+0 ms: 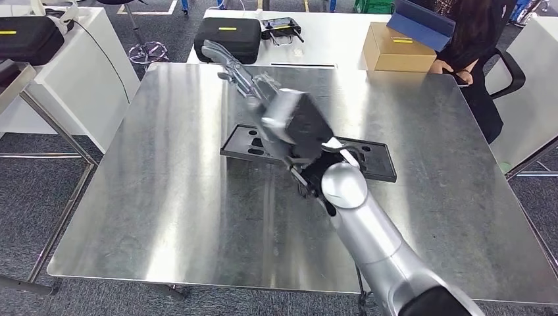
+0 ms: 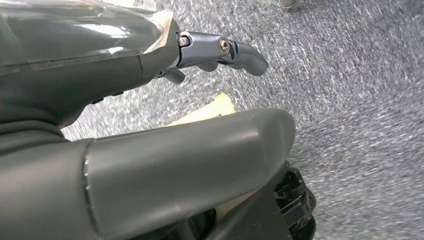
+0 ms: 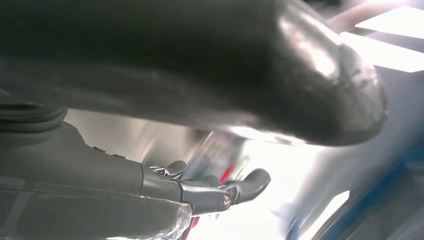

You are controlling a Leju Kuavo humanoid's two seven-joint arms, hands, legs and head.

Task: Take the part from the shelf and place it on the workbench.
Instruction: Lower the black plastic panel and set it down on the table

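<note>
The part is a long flat black plate with cut-outs (image 1: 372,160), lying flat in the middle of the steel workbench (image 1: 164,197). My right arm reaches across it from the near right and hides its middle. My right hand (image 1: 235,69) is beyond the part, above the bench's far side, with its fingers stretched out and nothing in them. In the right wrist view the same hand (image 3: 210,192) points upward, the blurred room behind it, with its fingers (image 3: 250,180) free. My left hand (image 2: 150,55) hangs over grey carpet, its fingers (image 2: 237,50) only slightly bent and holding nothing.
Behind the bench stands a white table with a black case (image 1: 227,36), a cardboard box (image 1: 398,49) and a blue folder (image 1: 421,23). A person in black (image 1: 470,46) sits at the back right. Another black case (image 1: 26,36) rests on a white table at the left.
</note>
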